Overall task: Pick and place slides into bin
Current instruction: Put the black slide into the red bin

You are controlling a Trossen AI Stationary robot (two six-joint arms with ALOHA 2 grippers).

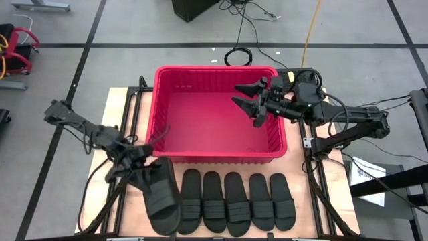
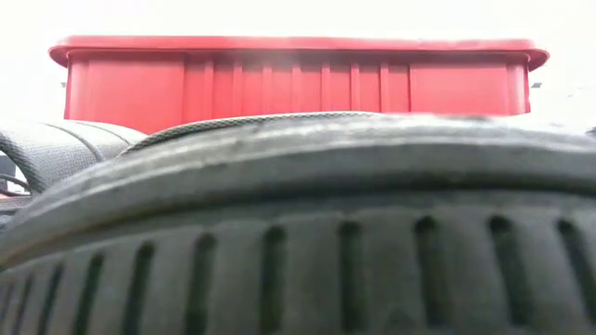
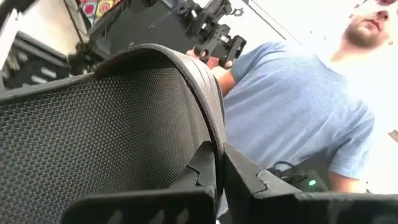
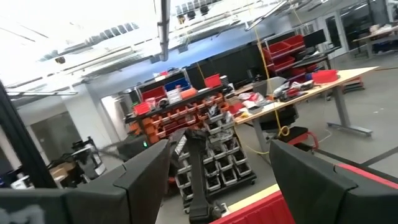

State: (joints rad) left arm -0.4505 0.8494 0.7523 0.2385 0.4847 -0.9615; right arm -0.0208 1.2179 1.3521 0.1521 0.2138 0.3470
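The left gripper is grasping the leftmost slide at its strap, and this slide is held tilted in the air at the left end of the row. The five other slides are lying side by side on the table, just in front of the red bin. The right gripper is hanging over the bin with its fingers spread apart and holding nothing.

workshop/lab, parts racks w/ red bins, cluttered workbench, cables on floor
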